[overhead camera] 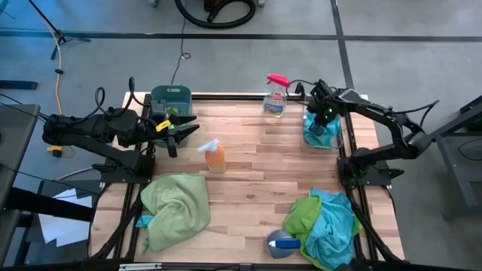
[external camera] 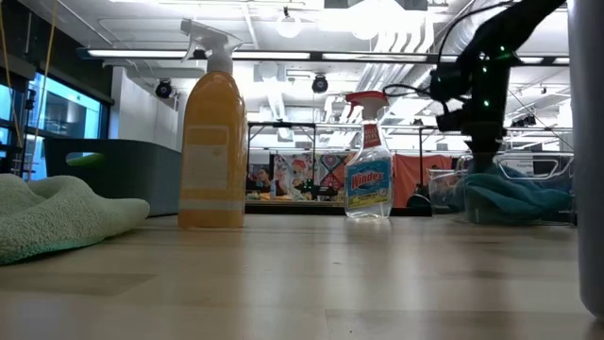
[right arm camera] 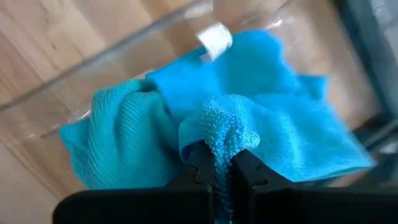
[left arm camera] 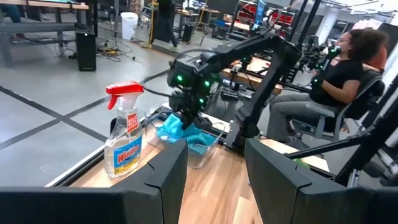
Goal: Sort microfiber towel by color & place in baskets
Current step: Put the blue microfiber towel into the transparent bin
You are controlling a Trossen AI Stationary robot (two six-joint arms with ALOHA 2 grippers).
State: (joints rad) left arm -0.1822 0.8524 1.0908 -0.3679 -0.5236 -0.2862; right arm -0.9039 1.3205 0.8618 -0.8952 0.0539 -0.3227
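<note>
My right gripper (overhead camera: pixel 325 119) is shut on a blue towel (right arm camera: pixel 292 118) and hovers over the clear basket (overhead camera: pixel 309 139) at the table's far right. Most of that towel lies bunched inside the basket. My left gripper (overhead camera: pixel 186 129) is open and holds nothing, beside the dark teal basket (overhead camera: pixel 172 98) at the far left. A green towel (overhead camera: pixel 177 202) lies crumpled at the near left. A pile of green and blue towels (overhead camera: pixel 325 220) lies at the near right. My right gripper pinches a bunched fold of the blue towel (right arm camera: pixel 222 134) between its two fingers, coming from above and pointing down into the clear basket. The fold is drawn up to the fingers, and the rest of the towel lies slack in the basket (right arm camera: pixel 124 155).
An orange spray bottle (overhead camera: pixel 215 156) stands mid-table, just right of my left gripper. A window-cleaner bottle with a red trigger (overhead camera: pixel 275 98) stands at the far edge, left of the clear basket. A small blue object (overhead camera: pixel 282 242) lies by the near-right pile. A person (left arm camera: pixel 339 74) sits beyond the table's right side.
</note>
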